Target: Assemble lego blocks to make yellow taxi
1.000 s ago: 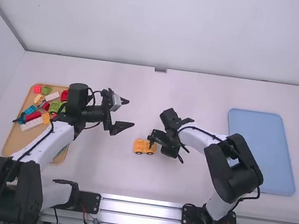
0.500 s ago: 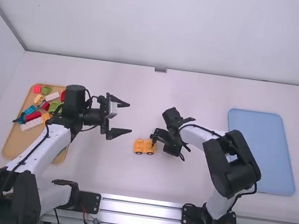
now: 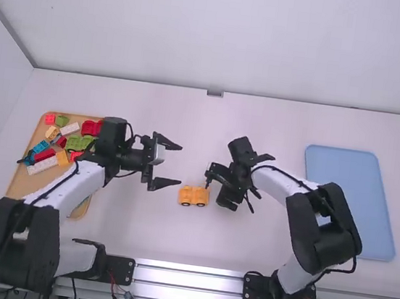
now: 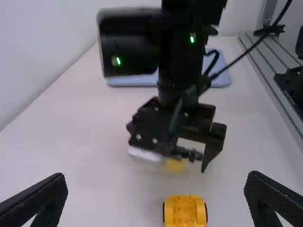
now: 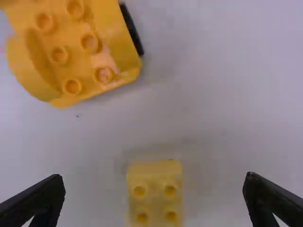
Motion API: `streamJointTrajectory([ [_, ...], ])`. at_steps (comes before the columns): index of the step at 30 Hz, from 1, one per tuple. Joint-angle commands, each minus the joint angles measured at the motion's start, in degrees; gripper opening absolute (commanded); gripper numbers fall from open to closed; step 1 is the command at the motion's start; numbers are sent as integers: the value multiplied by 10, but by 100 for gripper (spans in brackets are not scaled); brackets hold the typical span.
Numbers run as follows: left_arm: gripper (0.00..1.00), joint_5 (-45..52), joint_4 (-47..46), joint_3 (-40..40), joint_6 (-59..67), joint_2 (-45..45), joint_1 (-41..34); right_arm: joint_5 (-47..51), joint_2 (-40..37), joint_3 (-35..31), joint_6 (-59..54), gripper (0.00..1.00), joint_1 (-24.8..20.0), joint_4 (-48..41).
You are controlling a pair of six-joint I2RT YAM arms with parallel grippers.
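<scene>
Waiting to be picked up, it seems, a small yellow blk (image 5: 155, 194) sits w/ its bumps up b/w the two fingers of the R gripper (image 3: 218, 188). Those fingers are spread, one on each side, & don't touch it. That's prob. so they can pinch its sides & leave the bumps free.

The yellow car (image 4: 185, 211), the start of the taxi, is on the table (image 3: 246, 250) near the mid., just beside the R gripper. Its wheels are down & its bumps face up, so new bits can go on top. It's near the small blk, so the trip over should be short.

The L gripper (image 3: 180, 165) has its fingers far apart too, w/ nothing in b/w. It's by the car but not touching, maybe kept there to help hold it.

Spare blks (image 3: 42, 166) lie in the brown tray (image 3: 23, 185) on the L side, prob. so they don't get in the way. The blue tray (image 3: 350, 204) is over on the R, well apart; maybe it's for the done taxi.

Next: grab the small blk, line up bumps, push down. Car could roll, so go slow.
</scene>
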Motion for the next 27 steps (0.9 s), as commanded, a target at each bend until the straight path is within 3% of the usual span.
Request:
streamJointTrajectory([
  [1, 99, 19, 19, -9, 11, 42, -19, -117, -9, -33, -72, 96, -35, 13],
  [8, 99, 64, 104, -9, 11, 138, -37, -266, -8, -135, -168, 85, -143, 130],
  [13, 99, 65, 121, -9, 10, 149, -41, -354, -8, -212, -171, 84, -200, 254],
  [20, 99, 71, 118, -9, 6, 149, -41, -368, 5, -257, -142, 82, -211, 364],
  [27, 99, 71, 116, -19, 15, 149, -41, -367, 58, -229, -142, 73, -201, 371],
])
